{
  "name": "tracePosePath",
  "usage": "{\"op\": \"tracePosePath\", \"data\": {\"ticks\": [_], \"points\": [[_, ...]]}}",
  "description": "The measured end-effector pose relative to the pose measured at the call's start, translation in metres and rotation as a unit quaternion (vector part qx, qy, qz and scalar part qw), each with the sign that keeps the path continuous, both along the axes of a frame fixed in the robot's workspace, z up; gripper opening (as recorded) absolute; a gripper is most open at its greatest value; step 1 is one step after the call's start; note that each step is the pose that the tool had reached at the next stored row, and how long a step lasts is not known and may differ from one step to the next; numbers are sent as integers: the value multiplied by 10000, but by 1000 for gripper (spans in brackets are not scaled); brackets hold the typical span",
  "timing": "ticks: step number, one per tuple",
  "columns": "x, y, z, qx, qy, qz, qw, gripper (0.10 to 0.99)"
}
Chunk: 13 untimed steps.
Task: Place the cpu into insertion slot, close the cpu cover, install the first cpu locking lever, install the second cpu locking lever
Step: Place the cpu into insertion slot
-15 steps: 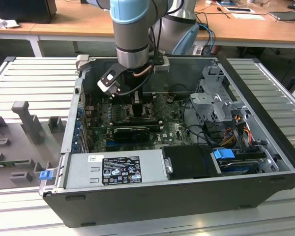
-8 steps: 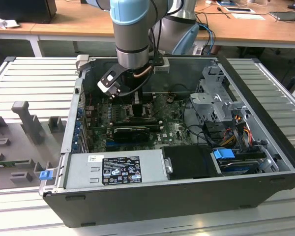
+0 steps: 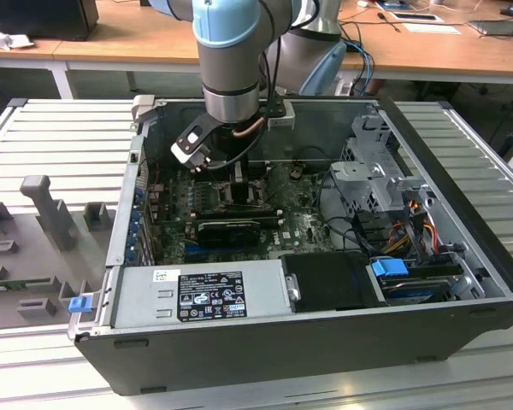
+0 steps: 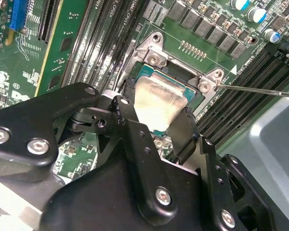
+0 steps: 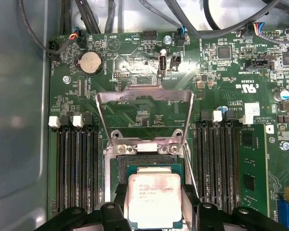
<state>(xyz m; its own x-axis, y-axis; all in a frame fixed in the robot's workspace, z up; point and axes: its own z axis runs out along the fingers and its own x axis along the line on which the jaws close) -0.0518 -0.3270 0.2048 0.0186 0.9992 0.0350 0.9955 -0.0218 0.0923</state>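
The end effector [image 5: 154, 211] is closed on the cpu [image 5: 154, 197] by two opposite edges, holding it flat right at the insertion slot [image 5: 144, 160], whose cpu cover [image 5: 143, 95] stands open; the chip looks light, stiff, slick-faced and fragile, so an edge grip suits it.

Cpu [image 4: 156, 98] between jaws, at insertion slot [image 4: 197, 98]

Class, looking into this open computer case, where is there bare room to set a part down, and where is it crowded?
Free: the ribbed grey table top at the exterior view's left and right of the black computer case. Crowded: the green circuit board around the gripper, whose fingers hold the pale square cpu.
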Motion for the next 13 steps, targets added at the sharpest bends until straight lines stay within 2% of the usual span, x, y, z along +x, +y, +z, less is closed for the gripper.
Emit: {"op": "tracePosePath", "data": {"ticks": [3, 13], "points": [[31, 11, -7, 1, 0, -2, 10000, 529], [32, 14, -34, 0, 0, -11, 10000, 529]]}}
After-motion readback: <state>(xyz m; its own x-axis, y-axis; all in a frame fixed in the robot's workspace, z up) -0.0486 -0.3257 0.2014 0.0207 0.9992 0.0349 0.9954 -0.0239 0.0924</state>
